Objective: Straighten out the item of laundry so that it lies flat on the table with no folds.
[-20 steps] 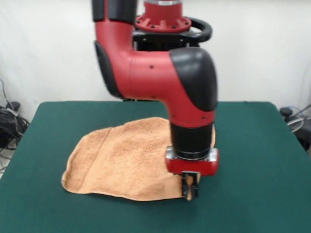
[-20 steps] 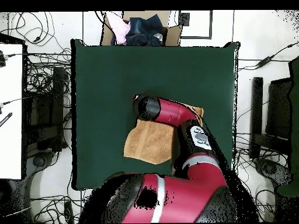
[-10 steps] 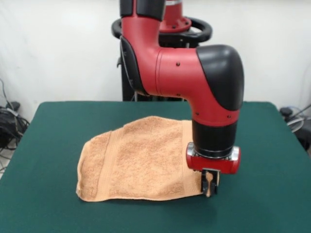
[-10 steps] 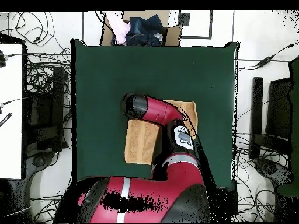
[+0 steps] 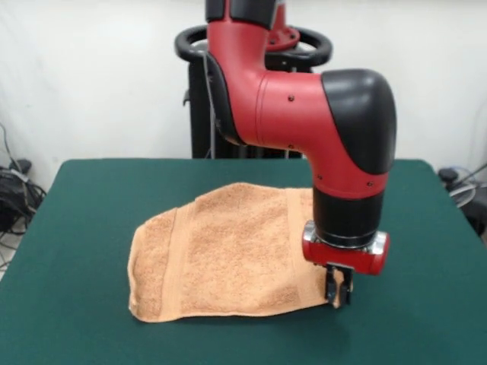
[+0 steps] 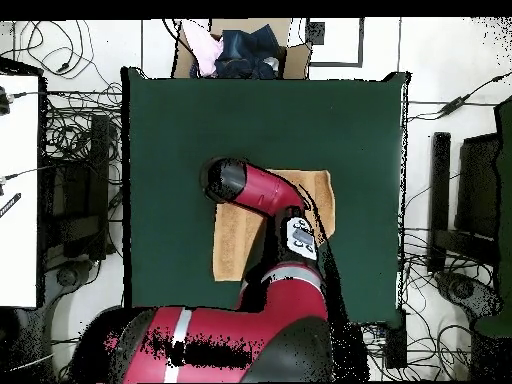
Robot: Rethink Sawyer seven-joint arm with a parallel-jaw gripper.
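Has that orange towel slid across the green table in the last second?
Yes. In the front view the towel has shifted toward the table's right edge, its left side pulled inward and flatter. The hand at its right corner moved right too.

The red and black arm [image 5: 304,114] is seen descending from above in the front view, bent at a black elbow joint, with its last segment turned straight down. A red wrist ring with a silver band is carried at the bottom of that segment. The end effector [image 5: 338,293] is pointed vertically downward below the ring, its tips held close together and low. In the overhead view the end effector is hidden beneath the arm's black joint [image 6: 225,181].
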